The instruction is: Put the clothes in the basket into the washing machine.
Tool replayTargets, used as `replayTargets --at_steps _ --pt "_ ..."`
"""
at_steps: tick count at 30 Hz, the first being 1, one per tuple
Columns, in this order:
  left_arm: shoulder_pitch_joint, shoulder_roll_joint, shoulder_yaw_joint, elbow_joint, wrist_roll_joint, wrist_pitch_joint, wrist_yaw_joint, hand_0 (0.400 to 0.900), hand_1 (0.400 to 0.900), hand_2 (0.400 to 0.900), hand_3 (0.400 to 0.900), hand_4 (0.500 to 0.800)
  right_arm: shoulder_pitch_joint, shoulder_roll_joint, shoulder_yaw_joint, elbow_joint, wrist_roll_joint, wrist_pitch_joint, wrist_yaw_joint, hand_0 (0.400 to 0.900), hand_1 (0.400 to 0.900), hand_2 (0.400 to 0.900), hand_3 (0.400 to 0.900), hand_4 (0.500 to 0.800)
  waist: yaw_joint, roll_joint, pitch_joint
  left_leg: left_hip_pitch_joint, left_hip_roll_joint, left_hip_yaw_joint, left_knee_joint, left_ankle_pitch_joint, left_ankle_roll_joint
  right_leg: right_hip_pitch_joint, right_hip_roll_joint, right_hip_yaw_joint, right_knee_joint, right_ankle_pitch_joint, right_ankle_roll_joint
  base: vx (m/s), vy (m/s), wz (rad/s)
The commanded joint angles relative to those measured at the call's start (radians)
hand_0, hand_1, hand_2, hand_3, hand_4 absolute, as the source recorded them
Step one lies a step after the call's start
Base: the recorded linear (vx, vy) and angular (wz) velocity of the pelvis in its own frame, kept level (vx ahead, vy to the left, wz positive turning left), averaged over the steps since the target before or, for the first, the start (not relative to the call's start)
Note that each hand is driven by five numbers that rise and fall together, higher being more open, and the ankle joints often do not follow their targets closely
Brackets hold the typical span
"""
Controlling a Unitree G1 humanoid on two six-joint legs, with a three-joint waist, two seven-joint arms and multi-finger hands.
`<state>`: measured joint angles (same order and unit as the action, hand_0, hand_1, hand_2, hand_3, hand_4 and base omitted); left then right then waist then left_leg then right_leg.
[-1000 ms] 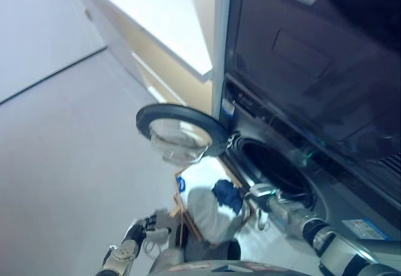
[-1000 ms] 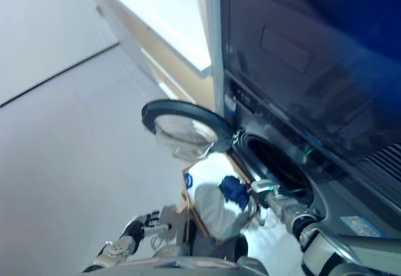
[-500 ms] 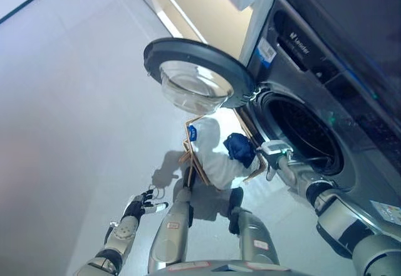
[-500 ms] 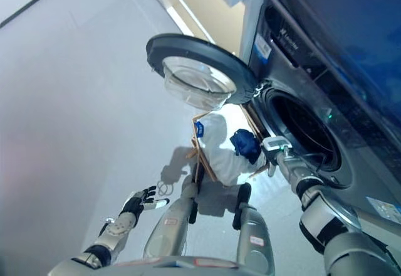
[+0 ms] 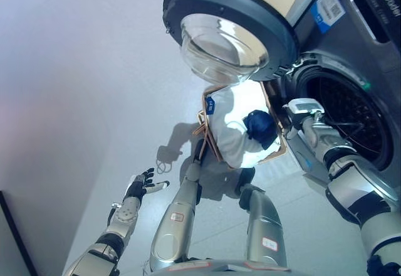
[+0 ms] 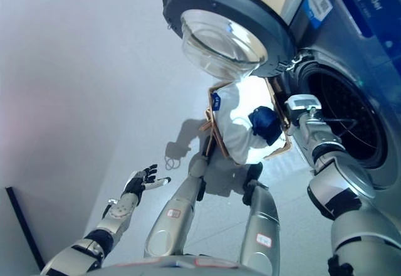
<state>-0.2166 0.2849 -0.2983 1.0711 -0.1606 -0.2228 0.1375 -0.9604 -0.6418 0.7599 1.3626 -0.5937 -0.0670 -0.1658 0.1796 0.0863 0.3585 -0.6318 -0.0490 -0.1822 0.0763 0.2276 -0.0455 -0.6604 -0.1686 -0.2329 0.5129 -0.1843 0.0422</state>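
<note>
The basket (image 5: 205, 139), a wooden frame with a white cloth lining, stands on the floor below the washing machine's open round door (image 5: 229, 34). White cloth (image 5: 233, 145) fills the basket, and a dark blue garment (image 5: 260, 128) lies on top at the machine's side. The dark drum opening (image 5: 351, 113) is at the right. My right hand (image 5: 290, 127) is at the basket's rim between the blue garment and the drum, and its fingers do not show. My left hand (image 6: 143, 180) hovers open over the floor to the left of the basket, fingers spread, holding nothing.
The grey front of the washing machine (image 6: 326, 12) fills the upper right. The open door with its glass bowl (image 6: 219, 37) overhangs the basket. Pale grey floor (image 5: 75, 100) stretches to the left.
The camera has tipped downward, so the whole picture has shifted. The left hand stays open over the floor and the right hand stays by the basket's rim.
</note>
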Motion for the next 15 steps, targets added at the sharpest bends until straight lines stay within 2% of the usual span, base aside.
replayTargets --at_steps 1,5,6,15 --pt "-0.009 0.045 0.007 -0.008 -0.038 -0.027 0.038 0.9 0.9 0.9 0.9 0.8 -0.085 -0.11 0.038 0.003 0.046 0.006 -0.042 0.9 0.9 0.9 0.9 0.8 0.017 0.023 0.014 -0.02 -0.071 0.056 0.145 -0.159 0.025 0.041 -0.003 0.017 -0.142 0.144 0.02 0.0 0.015 0.19" --pt "-0.022 0.039 -0.006 -0.029 -0.037 -0.028 0.042 0.9 0.9 0.9 0.9 0.8 -0.122 -0.141 0.047 0.005 0.059 0.0 -0.037 0.9 0.9 0.9 0.9 0.8 0.025 0.045 0.025 -0.08 -0.09 0.048 0.2 -0.171 0.023 -0.007 -0.017 0.02 -0.07 0.118 0.017 0.03 0.011 0.16" --pt "-0.021 0.036 -0.006 -0.032 -0.039 -0.029 0.044 0.9 0.9 0.9 0.9 0.8 -0.115 -0.139 0.047 -0.001 0.059 -0.001 -0.038 0.9 0.9 0.9 0.9 0.8 0.025 0.041 0.029 -0.075 -0.097 0.047 0.218 -0.2 0.022 -0.003 -0.02 0.026 -0.046 0.086 0.023 0.09 -0.023 0.13" --pt "-0.017 0.035 -0.02 -0.066 -0.05 -0.036 0.053 0.9 0.9 0.9 0.9 0.8 -0.128 -0.13 0.047 -0.015 0.078 -0.004 -0.054 0.9 0.9 0.9 0.9 0.8 0.036 0.047 0.048 -0.138 -0.121 0.018 0.272 -0.209 0.02 -0.044 -0.036 0.001 0.041 0.05 0.021 0.01 -0.027 0.21"
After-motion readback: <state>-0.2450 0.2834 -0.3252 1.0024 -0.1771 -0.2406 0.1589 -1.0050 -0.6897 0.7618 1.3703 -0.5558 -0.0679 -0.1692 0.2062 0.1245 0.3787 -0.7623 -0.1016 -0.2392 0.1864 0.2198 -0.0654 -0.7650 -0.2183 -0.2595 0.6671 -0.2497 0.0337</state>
